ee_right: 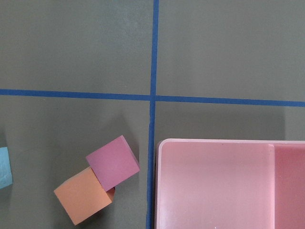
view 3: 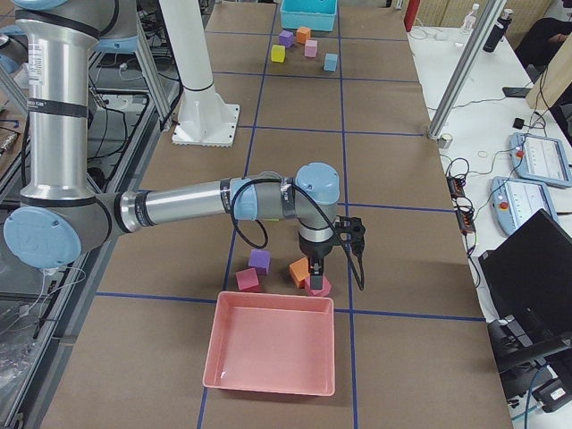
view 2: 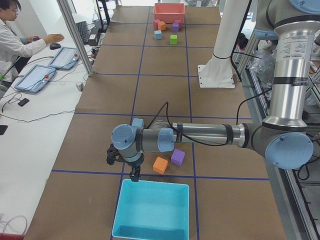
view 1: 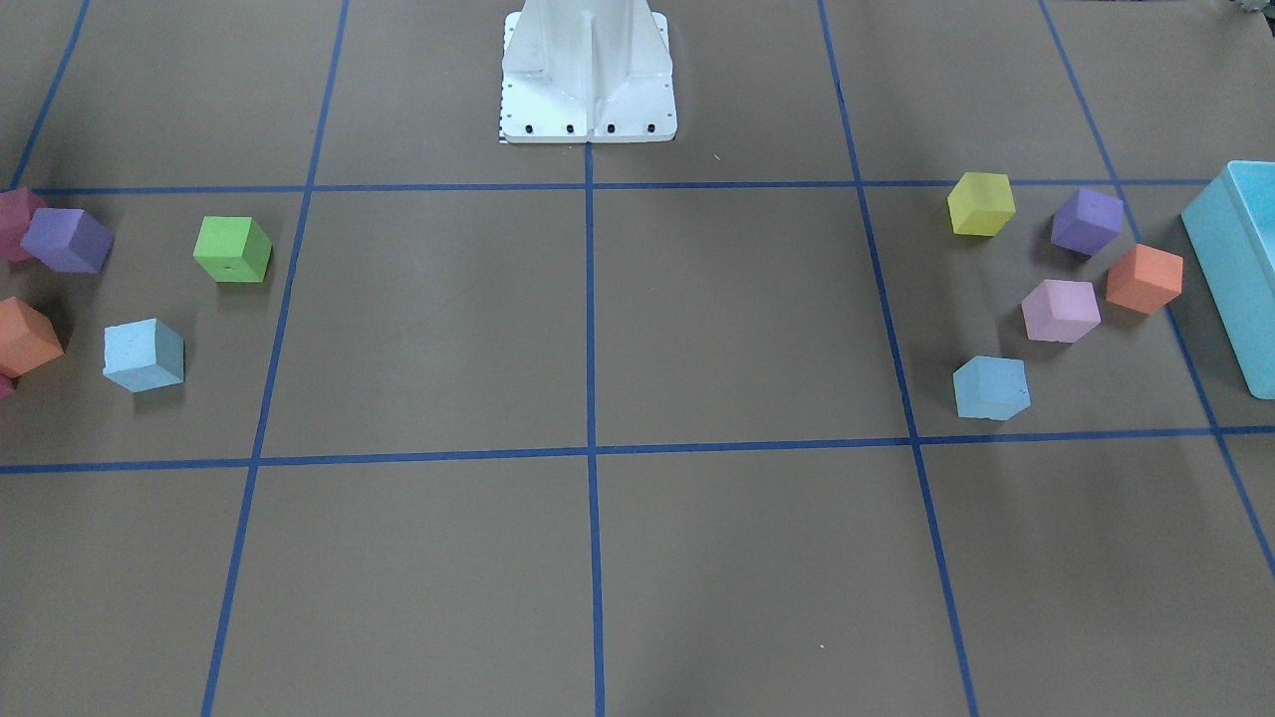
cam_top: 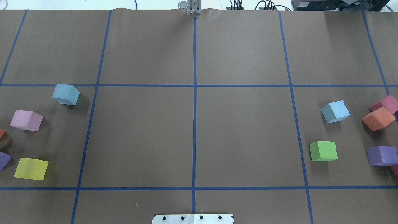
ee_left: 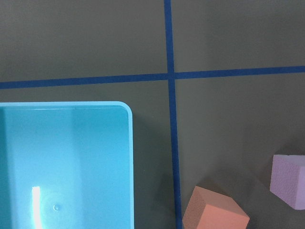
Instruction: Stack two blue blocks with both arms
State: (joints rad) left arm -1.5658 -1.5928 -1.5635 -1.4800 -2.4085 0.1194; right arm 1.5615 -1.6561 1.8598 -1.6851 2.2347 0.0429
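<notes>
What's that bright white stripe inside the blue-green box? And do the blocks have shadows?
Left wrist view: the stripe is glare, probably a lamp reflecting off the shiny floor of the turquoise bin. Overhead view: yes, soft dark shadows lie on the brown paper beside both blue blocks, and the picture looks sharp.

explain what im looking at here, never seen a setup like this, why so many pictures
These are two robot arms at one brown table gridded with blue tape. Two pictures look down on the table, two look along it from its ends, two come from wrist cameras. The left arm reaches near a turquoise bin, the right arm near a pink bin. Coloured foam cubes lie at both ends, among them two blue blocks, far apart, unstacked. Whether the left gripper or right gripper is open, I cannot tell, but neither holds anything.
</notes>
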